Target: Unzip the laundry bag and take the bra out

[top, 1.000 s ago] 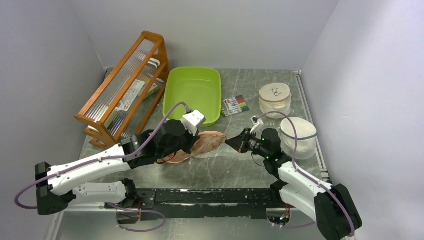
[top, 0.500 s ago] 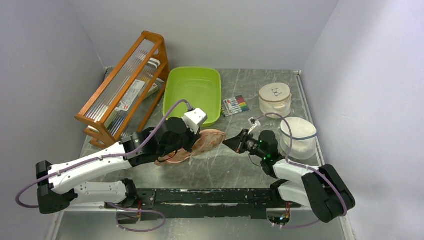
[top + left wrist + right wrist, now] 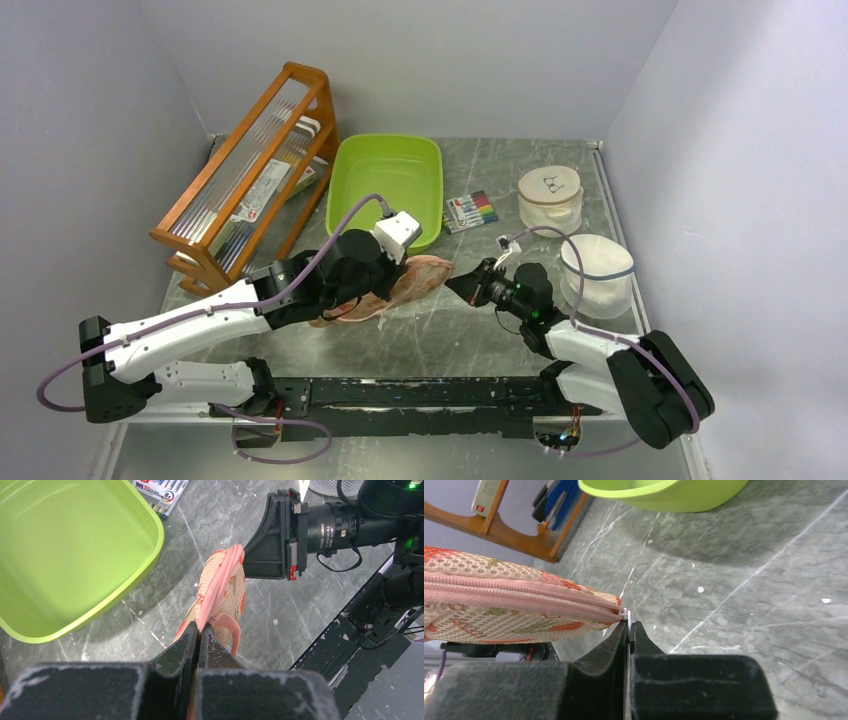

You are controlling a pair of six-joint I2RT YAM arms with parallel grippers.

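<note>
Top external: grey marbled table [image 3: 470,335], pale walls, laundry bag [image 3: 422,274] held mid-table.
Only my wrist views show the grips: left jaws clenched on its pink edge, right jaws pinching its white zip pull [image 3: 625,614].

From above, the left arm [image 3: 345,272] covers the 9 o'clock half of the laundry bag [image 3: 428,272] and hides its own jaws. In the left wrist view the bag's near end disappears behind the left jaws. The green tub [image 3: 75,545] runs off at 9 and 12 o'clock, and the marker pack [image 3: 162,491] is cut off at 12. In the right wrist view the bag runs off at 9 o'clock. A white speck [image 3: 625,614] at the tips of the right jaws is the bag's zip pull. The zip is open, but the bag's inside is unseen.
</note>
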